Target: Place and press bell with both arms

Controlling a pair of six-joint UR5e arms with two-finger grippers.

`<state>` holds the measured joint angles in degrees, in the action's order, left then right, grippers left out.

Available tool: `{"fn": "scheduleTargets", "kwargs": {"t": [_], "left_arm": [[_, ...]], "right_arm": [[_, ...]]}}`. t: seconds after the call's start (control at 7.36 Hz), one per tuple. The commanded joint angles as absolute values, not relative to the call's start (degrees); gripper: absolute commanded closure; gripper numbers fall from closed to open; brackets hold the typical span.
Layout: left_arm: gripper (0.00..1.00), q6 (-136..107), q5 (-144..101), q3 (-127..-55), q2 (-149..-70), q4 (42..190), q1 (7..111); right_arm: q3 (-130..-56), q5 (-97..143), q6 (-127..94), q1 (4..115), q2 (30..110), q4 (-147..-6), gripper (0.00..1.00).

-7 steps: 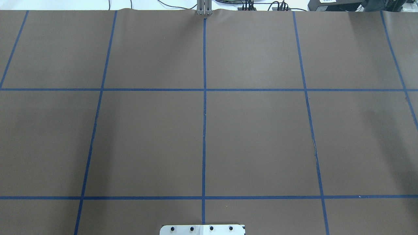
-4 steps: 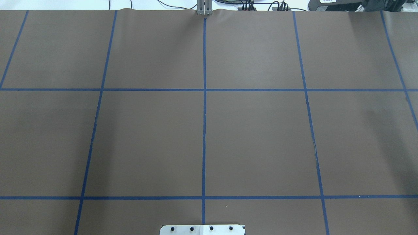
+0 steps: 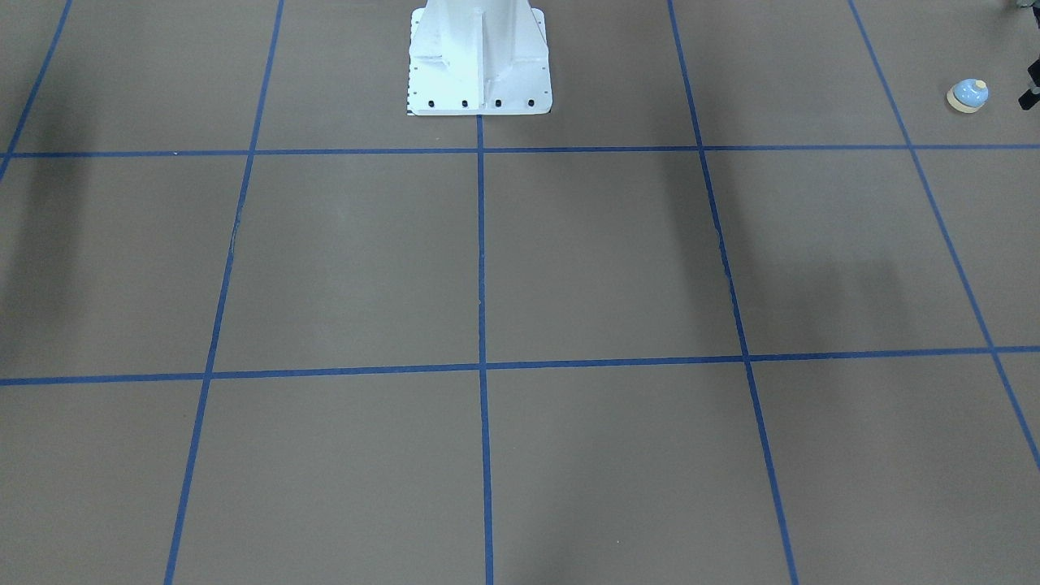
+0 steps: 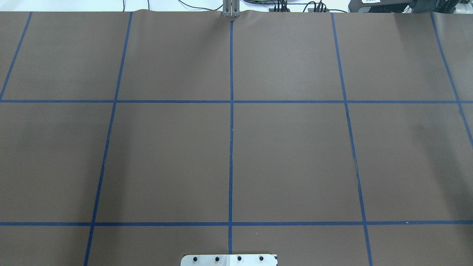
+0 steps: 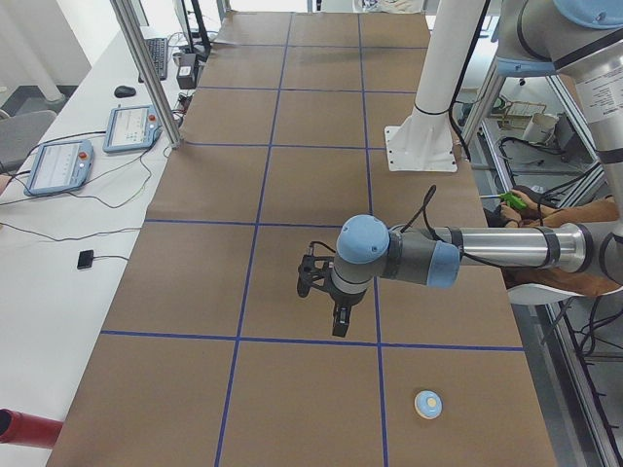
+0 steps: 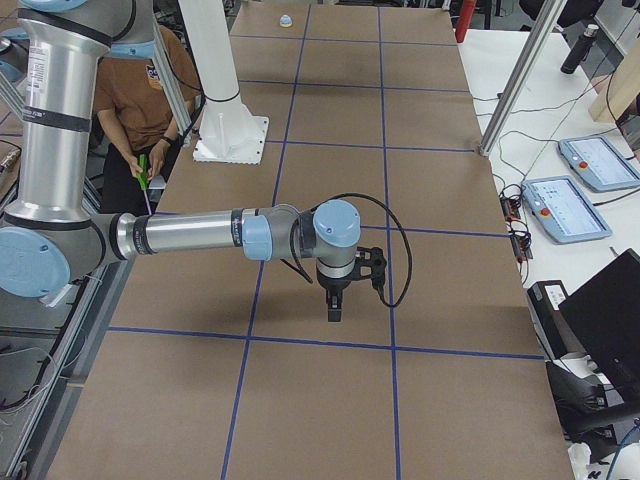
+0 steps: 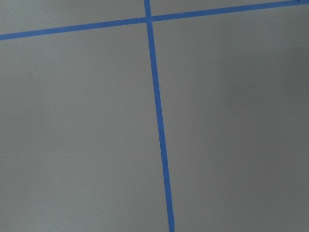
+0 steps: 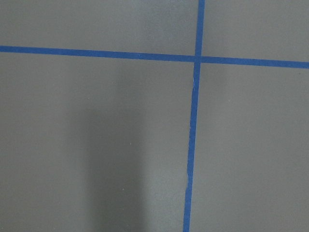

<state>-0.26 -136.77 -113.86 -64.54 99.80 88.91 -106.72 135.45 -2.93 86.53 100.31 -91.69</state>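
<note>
The bell [image 3: 968, 95] is small and light blue with a cream base and button. It stands upright on the brown mat at the table's end on my left side, and also shows in the exterior left view [image 5: 428, 403] and far off in the exterior right view [image 6: 286, 19]. My left gripper [image 5: 339, 327] points down above the mat, well short of the bell and apart from it. My right gripper [image 6: 334, 313] points down above the mat at the other end. I cannot tell if either is open or shut. Neither wrist view shows fingers. The overhead view shows neither arms nor bell.
The white pedestal base [image 3: 479, 57] stands at the robot's side of the mat [image 4: 295, 155], which is marked with blue tape lines. A person [image 6: 130, 100] sits behind the robot. Teach pendants [image 5: 58, 165] and cables lie on the white side table.
</note>
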Motion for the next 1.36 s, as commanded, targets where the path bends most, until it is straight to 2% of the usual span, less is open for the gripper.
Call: {"fn": "scheduleTargets", "kwargs": {"t": [0.0,0.41,0.54,0.81,1.22], "left_arm": [[0.00,-1.0,-137.4,-113.2,-64.5,99.5,88.7],[0.01,-1.1,-136.9,-104.6,-64.5,100.1,88.7],[0.15,-1.1,-136.6,-101.3,-64.0,100.5,88.7],[1.00,-2.0,-134.0,-99.2,-57.1,111.5,88.7],[1.00,-1.5,-131.2,-98.4,-49.5,116.3,88.7]], "right_arm": [[-106.3,135.7,-3.2,86.5,100.4,-91.8,0.00],[-106.6,137.3,-3.1,86.5,100.5,-91.6,0.00],[-106.7,137.3,-3.0,86.5,100.5,-91.5,0.00],[-106.5,137.6,-3.1,86.4,100.5,-86.9,0.00],[-106.5,137.6,-3.3,86.2,100.5,-86.7,0.00]]}}
